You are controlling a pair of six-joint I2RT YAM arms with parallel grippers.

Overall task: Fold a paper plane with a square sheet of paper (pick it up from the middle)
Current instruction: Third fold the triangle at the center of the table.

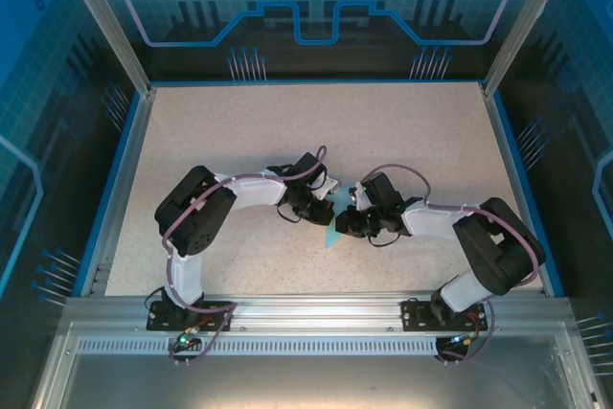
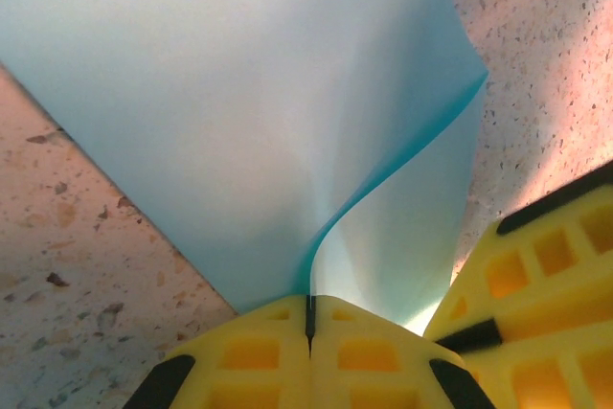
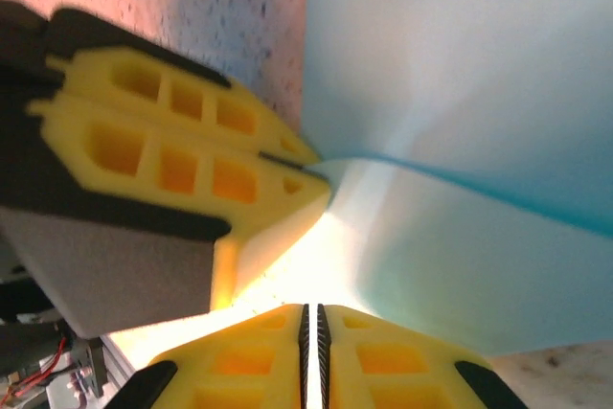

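Left wrist, paper (image 2: 239,122) edge curled, both jaws pinching it, table (image 2: 77,265) beside.

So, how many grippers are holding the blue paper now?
1. The left gripper is shut on the paper, at a raised fold near the middle of the table. The right gripper is part open just beside.

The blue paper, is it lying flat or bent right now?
Bent. The paper bows in a curved ridge that runs from where the left tool is shut on its edge.
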